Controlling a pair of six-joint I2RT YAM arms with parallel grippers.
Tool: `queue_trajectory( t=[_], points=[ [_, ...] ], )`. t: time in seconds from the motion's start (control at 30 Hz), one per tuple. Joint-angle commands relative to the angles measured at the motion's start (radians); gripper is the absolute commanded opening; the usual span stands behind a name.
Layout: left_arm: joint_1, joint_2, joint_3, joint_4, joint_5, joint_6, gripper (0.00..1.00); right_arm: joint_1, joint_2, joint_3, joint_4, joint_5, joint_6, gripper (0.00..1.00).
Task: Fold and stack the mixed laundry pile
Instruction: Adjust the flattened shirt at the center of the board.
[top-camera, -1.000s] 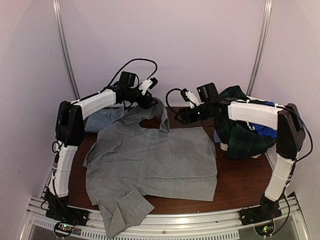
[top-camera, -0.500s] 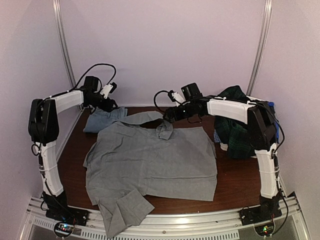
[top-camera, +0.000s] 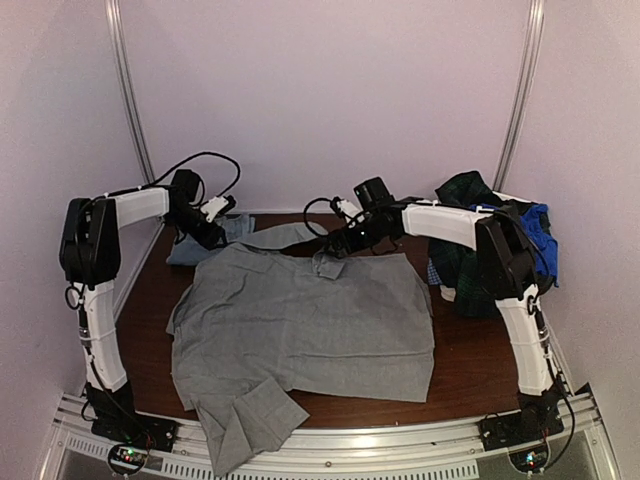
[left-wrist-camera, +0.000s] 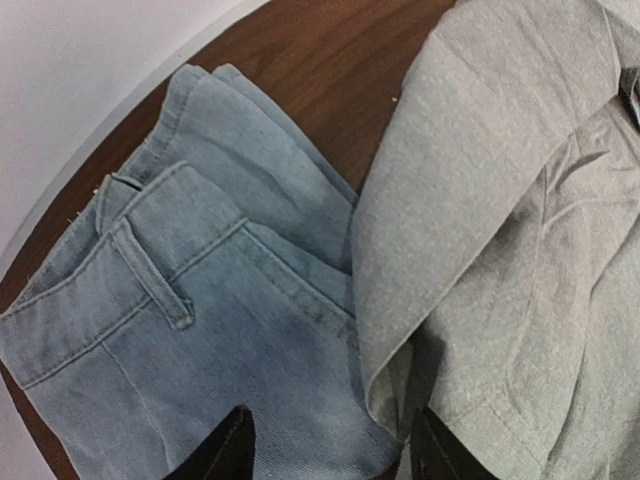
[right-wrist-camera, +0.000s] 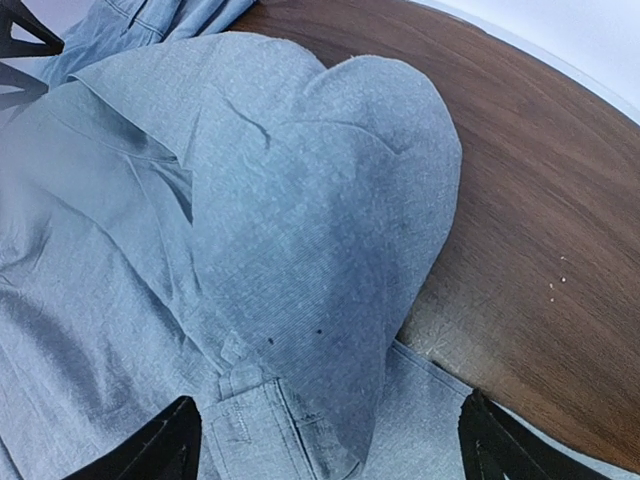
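Grey shirt (top-camera: 310, 320) flat on table (top-camera: 480, 370); pile (top-camera: 460, 280) heaped far right. Left jaws open above shirt edge and jeans (left-wrist-camera: 150, 330); right jaws open above far shirt fold. Risk: pinching jeans with shirt, disturbing them.

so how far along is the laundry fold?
Done: one pair of folded jeans lies at the far left corner. In hand: the grey shirt is spread flat, one sleeve turned in; the left claw and right claw hover open over its far edge, holding nothing. Left: the rest of this fold, plus the laundry pile heaped at far right.
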Motion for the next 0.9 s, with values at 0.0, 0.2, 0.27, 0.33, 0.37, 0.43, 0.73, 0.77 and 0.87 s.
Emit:
queue_trajectory(
  t=[0.0, 0.2, 0.27, 0.33, 0.37, 0.43, 0.73, 0.77, 0.87],
  points=[
    [0.003, 0.024, -0.015, -0.048, 0.017, 0.050, 0.54, -0.003, 0.033, 0.052, -0.022, -0.001, -0.012, 0.90],
    [0.003, 0.059, 0.027, -0.011, 0.010, 0.027, 0.46, -0.003, 0.085, 0.115, -0.031, 0.034, 0.001, 0.88],
    [0.003, 0.076, 0.044, -0.007, 0.014, 0.020, 0.42, -0.004, 0.104, 0.141, -0.035, 0.042, 0.009, 0.87],
    [0.003, 0.093, 0.061, -0.005, 0.036, 0.013, 0.38, -0.005, 0.123, 0.165, -0.039, 0.049, 0.015, 0.86],
    [0.003, 0.099, 0.069, 0.001, 0.046, 0.009, 0.37, -0.004, 0.129, 0.176, -0.039, 0.050, 0.019, 0.85],
    [0.003, 0.106, 0.078, 0.029, 0.063, -0.006, 0.34, -0.005, 0.141, 0.191, -0.041, 0.053, 0.021, 0.84],
    [0.003, 0.109, 0.142, 0.109, 0.152, -0.056, 0.02, -0.008, 0.162, 0.209, -0.023, 0.055, 0.028, 0.58],
    [0.003, 0.108, 0.145, 0.114, 0.155, -0.059, 0.00, -0.009, 0.162, 0.210, -0.021, 0.055, 0.029, 0.55],
    [0.003, 0.113, 0.154, 0.116, 0.143, -0.063, 0.00, -0.014, 0.158, 0.210, -0.016, 0.055, 0.031, 0.44]
  ],
)
